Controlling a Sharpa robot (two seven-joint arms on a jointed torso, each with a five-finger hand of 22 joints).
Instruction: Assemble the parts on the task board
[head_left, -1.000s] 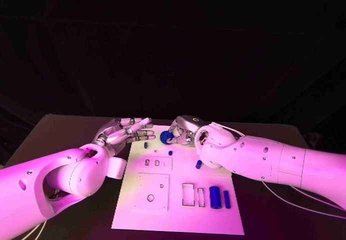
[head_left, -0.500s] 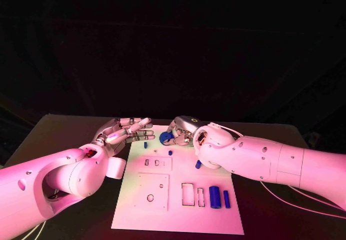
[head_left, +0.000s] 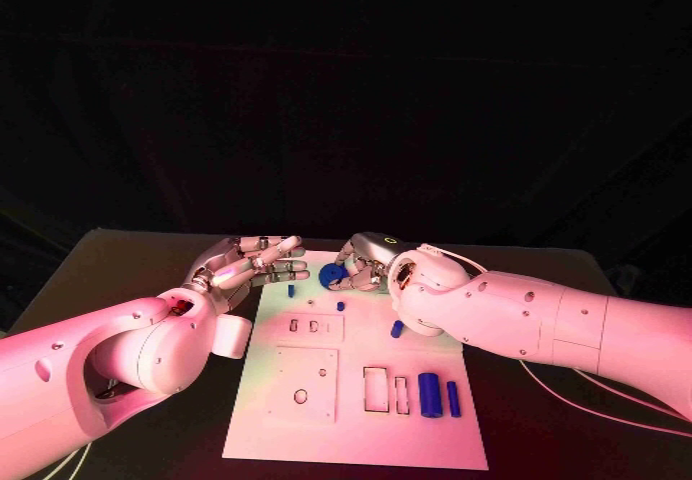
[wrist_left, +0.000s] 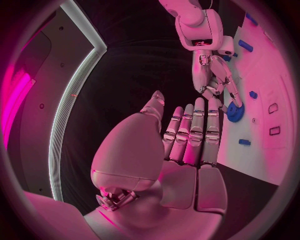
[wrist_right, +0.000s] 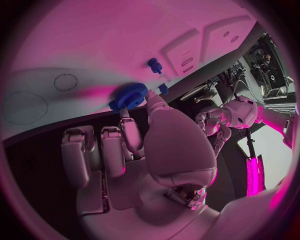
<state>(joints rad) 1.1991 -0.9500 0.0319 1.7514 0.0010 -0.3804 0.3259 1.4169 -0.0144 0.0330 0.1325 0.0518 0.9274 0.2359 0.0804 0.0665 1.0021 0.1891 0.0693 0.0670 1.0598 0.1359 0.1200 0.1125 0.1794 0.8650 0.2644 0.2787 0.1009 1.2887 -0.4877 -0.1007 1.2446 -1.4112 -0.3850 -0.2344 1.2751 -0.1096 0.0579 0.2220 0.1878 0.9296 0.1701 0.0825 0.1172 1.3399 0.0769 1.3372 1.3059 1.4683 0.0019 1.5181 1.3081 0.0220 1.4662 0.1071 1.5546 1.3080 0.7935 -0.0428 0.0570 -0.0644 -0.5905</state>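
While the right hand (head_left: 372, 262) pinches one blue gear (head_left: 333, 273), left hand (head_left: 254, 262) spread, empty, several blue cylinders (head_left: 430, 393) on the task board (head_left: 361, 440).

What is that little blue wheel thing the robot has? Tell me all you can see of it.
The blue gear is a small toothed disc, plastic by its look. The right hand pinches it by the rim, its fingers reaching down to it, over the far end of the white task board. It also shows in the head view.
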